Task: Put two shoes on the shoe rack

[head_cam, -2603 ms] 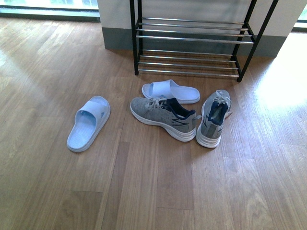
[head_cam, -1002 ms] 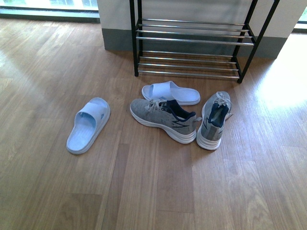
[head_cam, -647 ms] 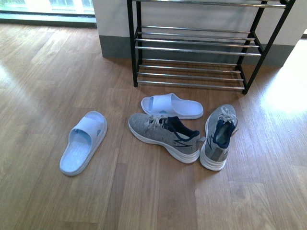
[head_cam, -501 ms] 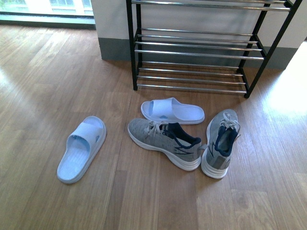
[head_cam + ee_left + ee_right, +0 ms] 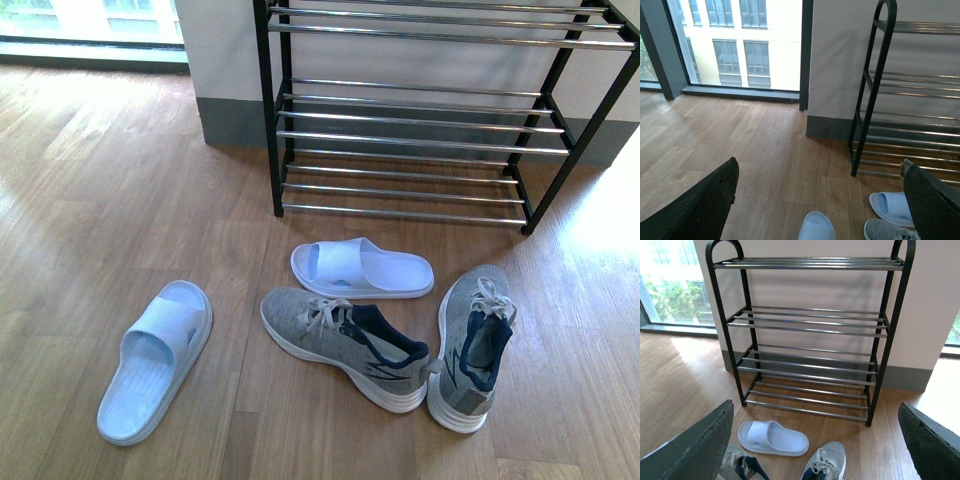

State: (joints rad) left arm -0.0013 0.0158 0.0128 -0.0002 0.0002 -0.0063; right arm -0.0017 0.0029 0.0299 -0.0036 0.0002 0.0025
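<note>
Left gripper (image 5: 819,167) gapes wide with nothing in it, and so does the right gripper (image 5: 815,409); neither shows in the front view. On the floor (image 5: 80,200) before the rack (image 5: 420,120), the left shoe (image 5: 345,345) lies crosswise, its heel just beside the right shoe (image 5: 472,345), which points toward the rack. Both look light, with soft knit uppers that would give under a pinch and stiff thick soles. I judge the heel collar or the sole's sides the best hold, not the loose laces. Count: two slippers, the left slipper (image 5: 155,360) well apart and the mid slipper (image 5: 362,268) just behind the left shoe; two shoes; one rack of four tiers
</note>
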